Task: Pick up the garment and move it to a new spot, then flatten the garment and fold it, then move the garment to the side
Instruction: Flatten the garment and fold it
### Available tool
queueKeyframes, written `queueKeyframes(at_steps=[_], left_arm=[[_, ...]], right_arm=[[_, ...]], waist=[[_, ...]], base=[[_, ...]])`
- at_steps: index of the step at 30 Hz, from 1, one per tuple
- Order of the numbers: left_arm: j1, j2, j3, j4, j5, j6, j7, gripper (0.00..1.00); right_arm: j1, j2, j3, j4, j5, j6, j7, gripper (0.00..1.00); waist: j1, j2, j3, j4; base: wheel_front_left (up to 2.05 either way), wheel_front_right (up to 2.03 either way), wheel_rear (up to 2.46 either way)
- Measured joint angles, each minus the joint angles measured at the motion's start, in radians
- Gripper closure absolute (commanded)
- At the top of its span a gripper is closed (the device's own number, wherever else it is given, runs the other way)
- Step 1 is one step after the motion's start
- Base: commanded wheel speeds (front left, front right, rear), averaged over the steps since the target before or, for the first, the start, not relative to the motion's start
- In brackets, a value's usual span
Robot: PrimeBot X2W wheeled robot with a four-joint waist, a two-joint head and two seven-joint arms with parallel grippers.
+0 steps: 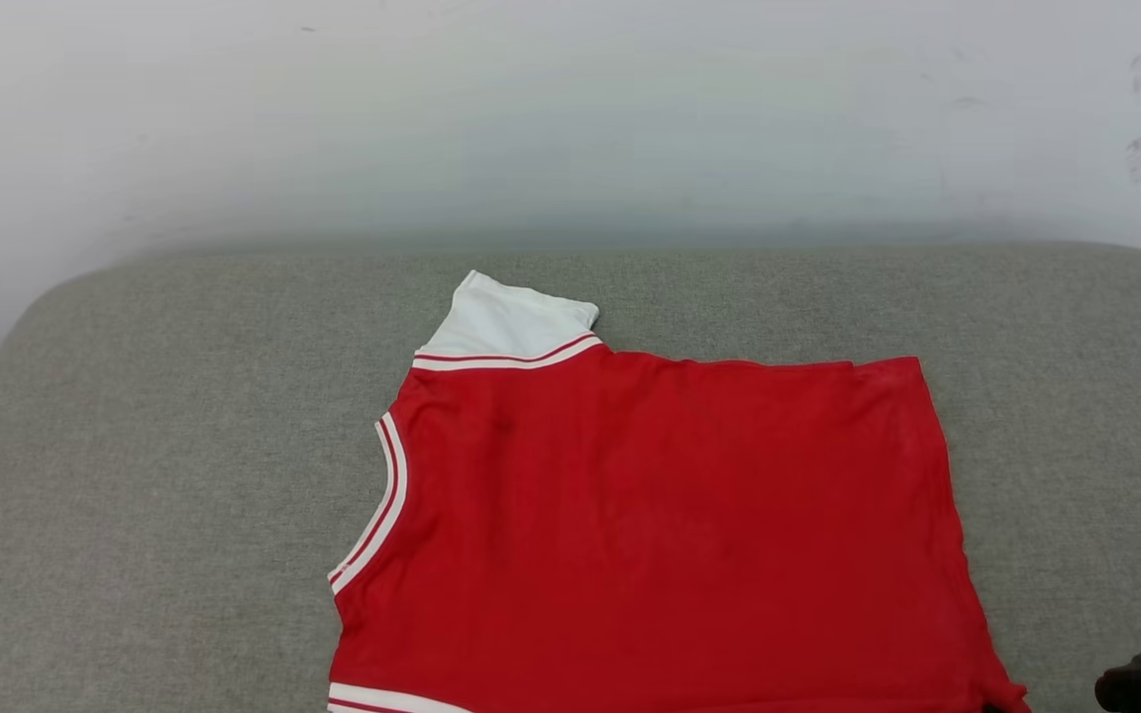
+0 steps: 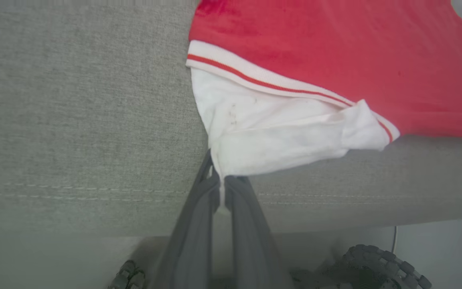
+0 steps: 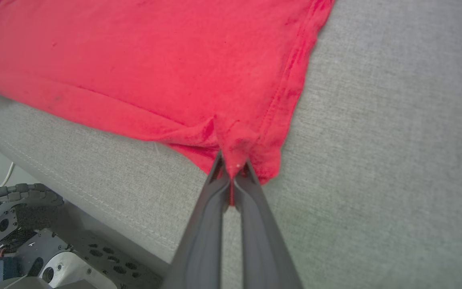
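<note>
I have the garment (image 1: 670, 525) spread out on the grey cushion (image 1: 164, 475), a red T-shirt lying sideways to me. Its striped collar trim (image 1: 384, 505) faces my left and its hem (image 1: 947, 495) runs down the right. It sits right of the cushion's middle and reaches my near edge. The far sleeve (image 1: 511, 322) is white and lies flat, pointing toward the pale wall (image 1: 570, 119).

The near sleeve (image 2: 279, 132) is also white, with a red stripe along its seam. It is bunched and creased close to the cushion's front edge. The left gripper (image 2: 223, 180) has this sleeve — the jaws are pressed together on the sleeve's lowest corner, and a thin sliver of white cloth shows between them. The stitched seam (image 2: 74, 190) of the cushion runs just below that grip.

On the other side, the right gripper (image 3: 233, 168) is clamped on the near corner of the hem. The jaws are closed with red fabric puckered into a small peak at their tips, and folds fan out from that pinch across the cloth.

Below the cushion's edge I can see part of the robot's base (image 3: 54, 249) — dark perforated plates and a ribbed wheel.
</note>
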Motion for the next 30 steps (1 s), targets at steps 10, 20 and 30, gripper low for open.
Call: queueKeyframes(at_steps=[10, 20, 30], left_arm=[[-0.177, 0.017, -0.019, 0.046, 0.103, -0.053, 0.011, 1.0], [-0.48, 0.007, -0.037, 0.175, 0.187, -0.162, 0.082, 1.0], [-0.745, -0.069, -0.074, 0.488, 0.233, -0.298, 0.12, 1.0]], right_arm=[[0.037, 0.03, -0.144, -0.11, -0.049, 0.0, 0.104, 1.0], [-0.041, 0.065, -0.221, -0.181, -0.054, 0.0, 0.174, 1.0], [-0.312, 0.119, -0.138, -0.05, -0.051, 0.0, 0.22, 1.0]], waist=[[0.0001, 0.0, 0.011, 0.0], [0.0003, 0.0, 0.084, -0.021], [0.0005, 0.0, 0.242, -0.053]], base=[[0.0, 0.0, 0.0], [0.0, 0.0, 0.0], [0.0, 0.0, 0.0]])
